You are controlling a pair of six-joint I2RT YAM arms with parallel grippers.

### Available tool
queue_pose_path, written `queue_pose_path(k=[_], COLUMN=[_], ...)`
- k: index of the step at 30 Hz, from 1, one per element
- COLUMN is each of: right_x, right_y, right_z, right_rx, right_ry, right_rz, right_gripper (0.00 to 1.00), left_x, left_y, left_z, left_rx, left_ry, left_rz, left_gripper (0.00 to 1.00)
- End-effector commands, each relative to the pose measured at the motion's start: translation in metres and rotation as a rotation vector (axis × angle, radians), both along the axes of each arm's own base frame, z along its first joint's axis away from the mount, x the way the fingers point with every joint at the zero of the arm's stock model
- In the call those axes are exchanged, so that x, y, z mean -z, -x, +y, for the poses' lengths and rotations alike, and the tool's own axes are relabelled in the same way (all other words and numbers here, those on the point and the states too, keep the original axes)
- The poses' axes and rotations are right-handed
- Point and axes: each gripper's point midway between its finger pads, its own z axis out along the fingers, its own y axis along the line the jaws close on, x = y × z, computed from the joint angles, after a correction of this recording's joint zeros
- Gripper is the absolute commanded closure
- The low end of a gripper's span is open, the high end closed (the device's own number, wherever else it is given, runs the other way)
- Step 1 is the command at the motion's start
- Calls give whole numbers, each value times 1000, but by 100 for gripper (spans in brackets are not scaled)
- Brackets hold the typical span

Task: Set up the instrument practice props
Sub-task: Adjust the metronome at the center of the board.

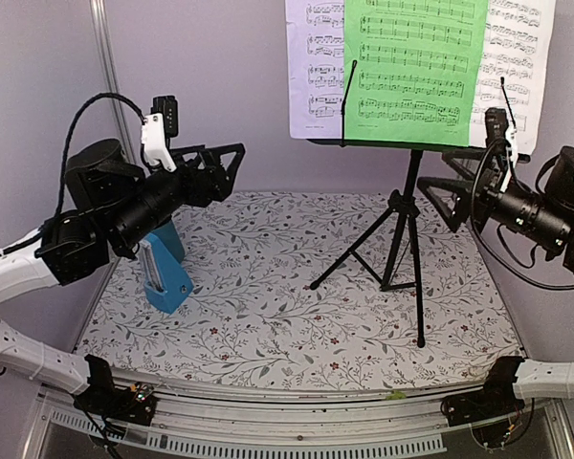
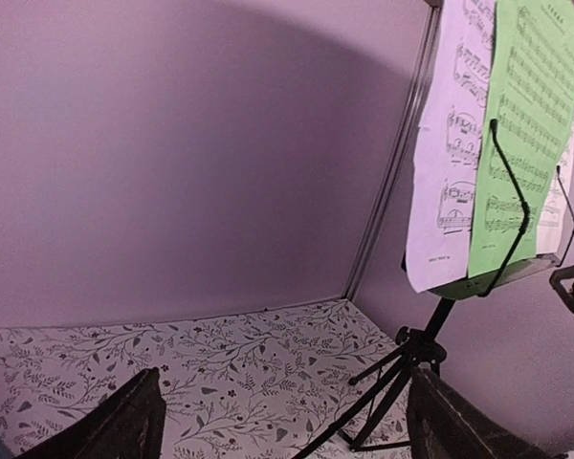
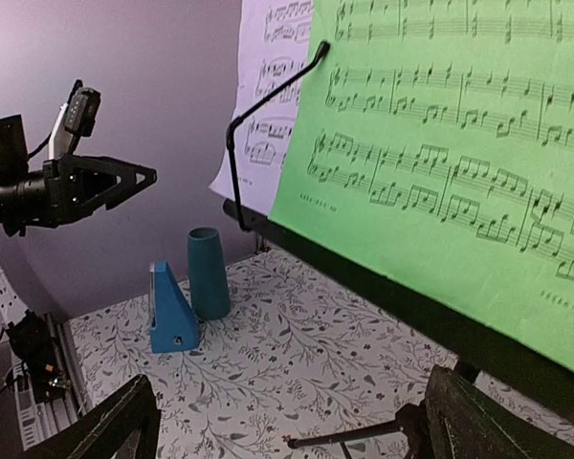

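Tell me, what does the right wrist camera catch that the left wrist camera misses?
Only the right wrist view shows the blue metronome, the teal cup next to it, and the left gripper. Only the left wrist view shows the metal corner post where the walls meet. Both show the music stand with its green page and white page, above the flowered table cover.

Lab booth: plain walls, floral tablecloth
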Motion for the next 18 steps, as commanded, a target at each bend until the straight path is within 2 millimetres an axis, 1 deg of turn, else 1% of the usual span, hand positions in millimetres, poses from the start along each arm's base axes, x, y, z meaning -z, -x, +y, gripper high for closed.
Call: queue_pose_path(k=[1, 2, 4, 7, 8, 13, 14, 16, 18], right_x=[53, 62, 83, 108, 119, 167, 180, 198, 213], right_y=[16, 18, 20, 24, 25, 33, 35, 37, 39], right_z=[16, 18, 25, 36, 40, 67, 71, 78, 82], right_rx=[-133, -148, -181, -232, -240, -284, -292, -301, -309], right_ry=[-18, -25, -38, -59, -54, -28, -17, 2, 11], right_rz=[178, 205, 262, 331, 357, 458, 485, 523, 550], right_gripper=[1, 1, 1, 1, 1, 1, 1, 1, 1], left_x=[40, 48, 63, 81, 86, 111, 117, 128, 138], left_y=[-10, -12, -15, -21, -23, -30, -30, -29, -29], left_z=[22, 27, 34, 48, 52, 85, 90, 100, 113], left_rx=[-65, -82, -105, -165, -191, -369, -391, -440, -494], left_ry=[-1, -7, -20, -33, -39, -52, -59, -64, -58], left_rz=[132, 154, 189, 246, 265, 362, 382, 421, 465], left_gripper=[3, 1, 1, 1, 1, 1, 1, 1, 1])
